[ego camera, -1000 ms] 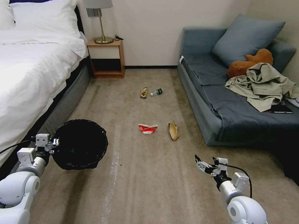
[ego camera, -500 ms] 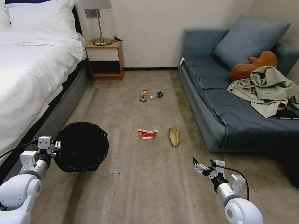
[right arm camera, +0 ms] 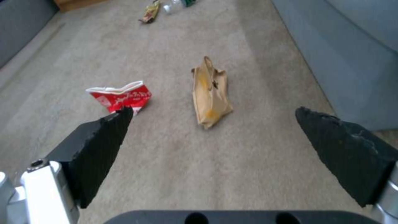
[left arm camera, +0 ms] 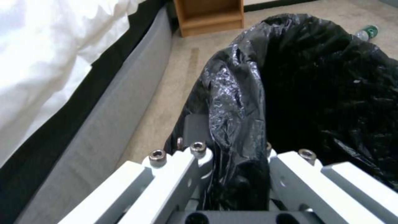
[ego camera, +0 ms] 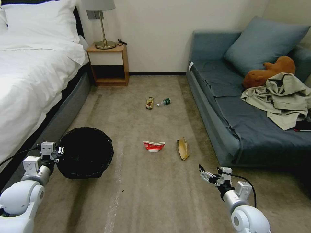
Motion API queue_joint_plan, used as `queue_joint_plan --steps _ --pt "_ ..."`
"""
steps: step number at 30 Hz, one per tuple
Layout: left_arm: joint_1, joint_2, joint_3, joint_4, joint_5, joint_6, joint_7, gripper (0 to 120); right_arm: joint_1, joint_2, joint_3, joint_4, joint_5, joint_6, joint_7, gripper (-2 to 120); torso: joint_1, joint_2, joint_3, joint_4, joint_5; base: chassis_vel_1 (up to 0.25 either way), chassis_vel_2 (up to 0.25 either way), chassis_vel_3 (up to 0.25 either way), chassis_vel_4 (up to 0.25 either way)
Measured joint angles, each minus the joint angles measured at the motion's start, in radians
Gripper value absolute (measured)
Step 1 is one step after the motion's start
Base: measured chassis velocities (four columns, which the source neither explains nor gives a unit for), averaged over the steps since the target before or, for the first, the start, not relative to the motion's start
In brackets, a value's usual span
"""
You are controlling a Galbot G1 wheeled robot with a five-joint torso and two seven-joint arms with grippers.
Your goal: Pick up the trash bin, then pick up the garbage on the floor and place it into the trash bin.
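At lower left of the head view, the left gripper [ego camera: 55, 150] is clamped on the rim of the trash bin [ego camera: 85, 152], held up beside the bed [ego camera: 29, 84]; that step looks done. All the garbage remains on the carpet: carton [ego camera: 154, 146] and paper scrap [ego camera: 183, 148] at centre, wrapper [ego camera: 149, 103] and bottle [ego camera: 164, 102] higher up. At lower right, the right gripper [ego camera: 204, 171] hangs spread wide and empty. Bare carpet lies between bed and sofa [ego camera: 226, 106].
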Motion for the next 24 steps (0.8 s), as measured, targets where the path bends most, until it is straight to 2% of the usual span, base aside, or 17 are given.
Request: queue_joint_plan --steps 24 --pt "-0.010 0.019 0.006 0.027 0.000 -0.021 0.003 4 0.008 0.015 -0.015 -0.023 -0.027 -0.009 -0.001 100 0.000 0.000 0.000 0.0001 -0.0001 -0.111 0.116 0.112 -0.115"
